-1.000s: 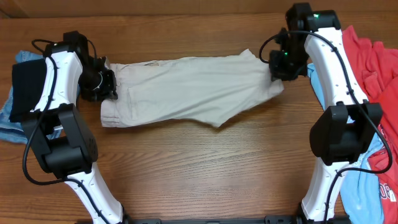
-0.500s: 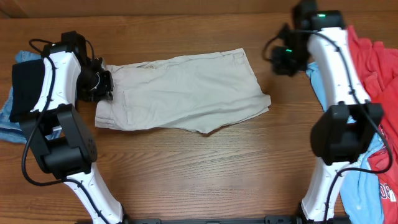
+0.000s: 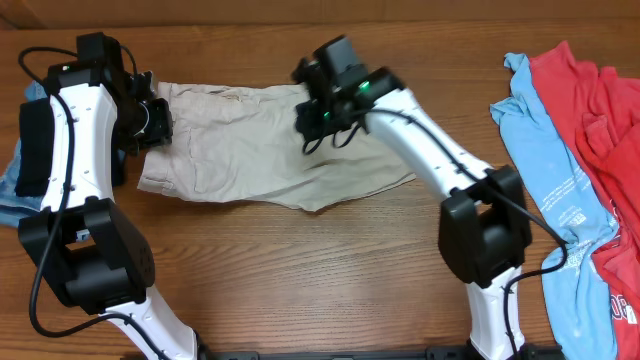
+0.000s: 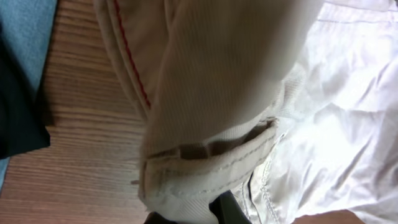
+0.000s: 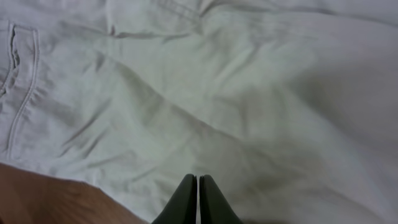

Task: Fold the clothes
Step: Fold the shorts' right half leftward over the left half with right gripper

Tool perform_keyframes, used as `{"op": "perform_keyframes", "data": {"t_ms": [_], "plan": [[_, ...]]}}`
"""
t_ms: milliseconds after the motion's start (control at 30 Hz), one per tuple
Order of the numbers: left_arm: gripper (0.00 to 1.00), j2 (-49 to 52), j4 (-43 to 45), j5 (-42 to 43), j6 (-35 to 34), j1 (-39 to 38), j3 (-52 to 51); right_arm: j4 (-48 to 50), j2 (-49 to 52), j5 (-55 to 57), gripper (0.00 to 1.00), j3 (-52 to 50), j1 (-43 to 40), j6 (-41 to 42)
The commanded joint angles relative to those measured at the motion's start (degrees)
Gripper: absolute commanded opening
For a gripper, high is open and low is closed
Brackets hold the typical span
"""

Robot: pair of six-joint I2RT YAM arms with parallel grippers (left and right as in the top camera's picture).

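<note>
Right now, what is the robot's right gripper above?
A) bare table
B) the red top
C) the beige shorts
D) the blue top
C: the right wrist view shows only the beige shorts beneath the right gripper, and in the overhead view that arm reaches over the middle of them, far from the tops at the right edge.

The overhead camera looks straight down on the wooden table [image 3: 300,270] from far, so the whole beige shorts [image 3: 250,150] lie in its view. The left wrist camera sits very close at the waistband end, facing down, with some table beside it. The right wrist camera hangs close over the middle cloth. All three views share the shorts
</note>
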Motion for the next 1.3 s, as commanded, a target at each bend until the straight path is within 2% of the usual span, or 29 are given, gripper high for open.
{"op": "perform_keyframes", "data": {"t_ms": [0, 200, 333, 467, 700, 1000, 1100, 1267], "plan": [[0.04, -3.3, -0.8, 2.0, 0.9, 0.3, 2.1, 4.0, 3.2, -1.4, 0.07, -2.2, 2.6, 1.3], [0.04, -3.3, -2.4, 2.0, 0.9, 0.3, 2.1, 9.0, 10.4, -1.5, 0.07, -2.3, 4.2, 1.4], [0.04, -3.4, -2.6, 2.5, 0.9, 0.3, 2.3, 8.8, 13.3, -3.2, 0.07, -2.3, 4.2, 1.3], [0.04, -3.4, -1.9, 9.3, 0.8, 0.3, 4.7, 6.8, 15.0, -13.5, 0.07, -2.3, 5.5, 1.4], [0.04, -3.4, -2.0, 24.5, -0.6, -1.3, 7.7, 8.9, 15.1, -11.1, 0.08, -2.3, 10.6, 2.1], [0.04, -3.4, -10.4, 23.0, -0.2, -3.4, 7.7, 14.2, 15.1, -8.9, 0.17, -2.3, 8.8, 6.9], [0.04, -3.4, -14.5, 19.3, -0.2, -3.4, 7.7, 14.5, 15.1, -9.0, 0.18, -2.3, 7.1, 7.3], [0.04, -3.4, -18.3, 19.3, -0.2, -3.4, 7.7, 14.8, 15.1, -9.0, 0.19, -2.3, 5.6, 7.3]]}}
